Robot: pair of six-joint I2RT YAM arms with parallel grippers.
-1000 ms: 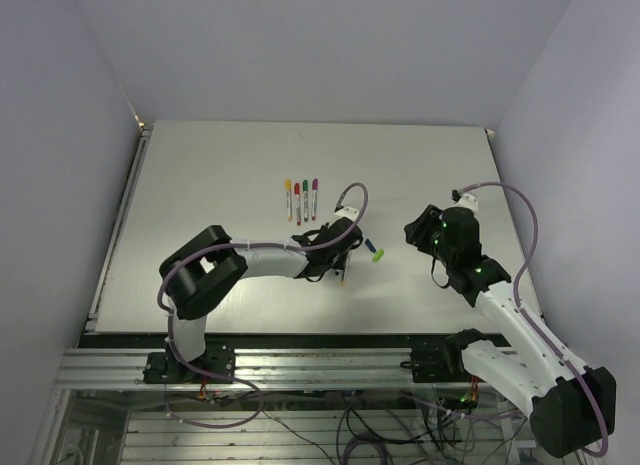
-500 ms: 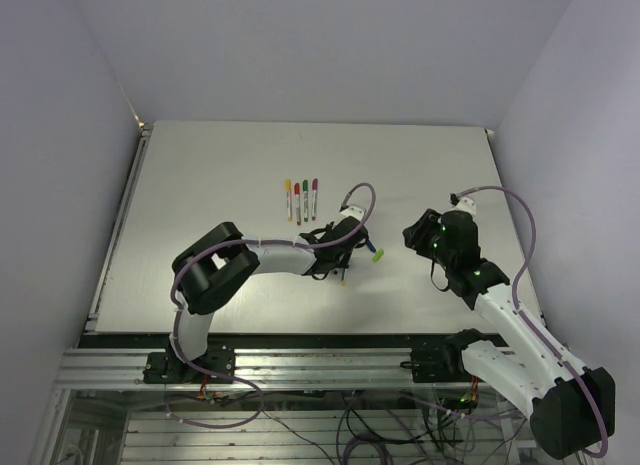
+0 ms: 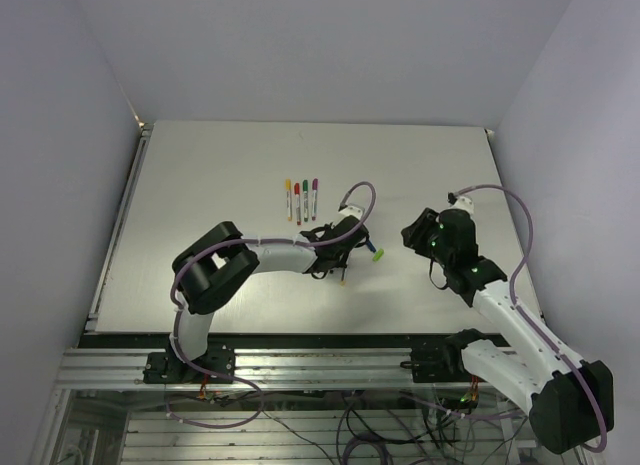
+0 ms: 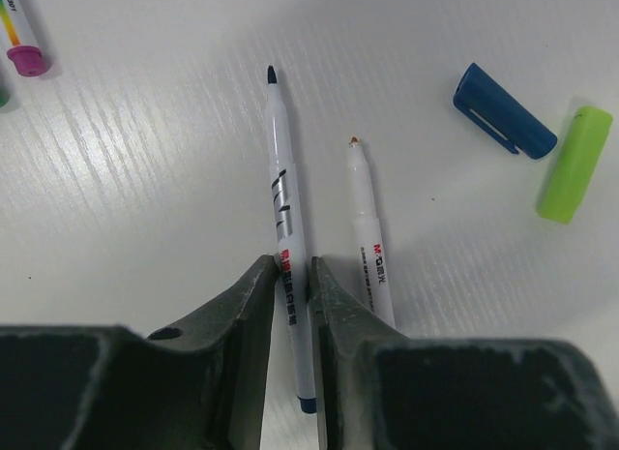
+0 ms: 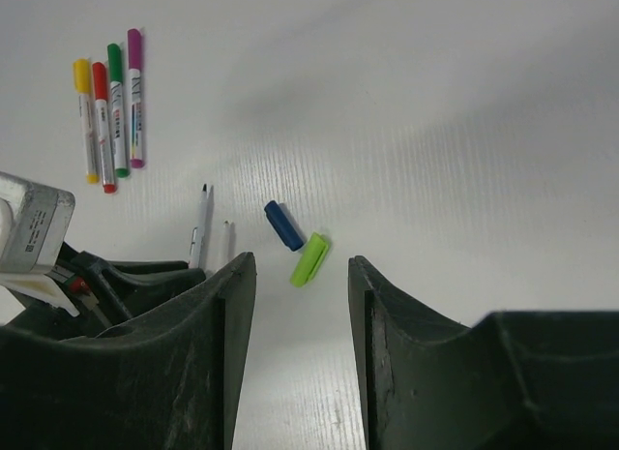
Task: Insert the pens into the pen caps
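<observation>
Since 4 capped pens (image 5: 108, 111) lie in a neat row apart from the work spot, job left: 2 bare pens + 2 loose caps, so approx 2/3 done by my count.
L gripper (image 4: 292, 276): jaws narrow, pinched on the barrel of the blue-tipped pen (image 4: 281, 179), nr its blue tail end; fingers meet both sides. Lifted or flat on table (image 3: 200, 185): can't tell.
blue-tipped pen axis: runs straight out from the fingers, nib pointing away from the wrist.
2nd pen (image 4: 366, 218): just beside it on the R in L wrist view, approx parallel, not touching. Nib colour too small to call.
blue cap (image 4: 503, 109): about level w/ + to the R of the nib, well off the pen's line, lying flat, its axis slanted across the pen's. Open end: can't tell which.
lt-green cap (image 4: 573, 165): just beside blue cap, further R, the 2 making a V; touching or not, unclear.
R gripper (image 5: 301, 285): jaws wide, empty, hovering w/ both caps ahead of it, framed btwn its fingers.
key relation: cap + nib aren't coaxial. R arm is the free 1 and faces the caps, so I'd judge it takes blue cap and turns its mouth to the nib.
risk: wrong cap grabbed, as the 2 sit so close.
</observation>
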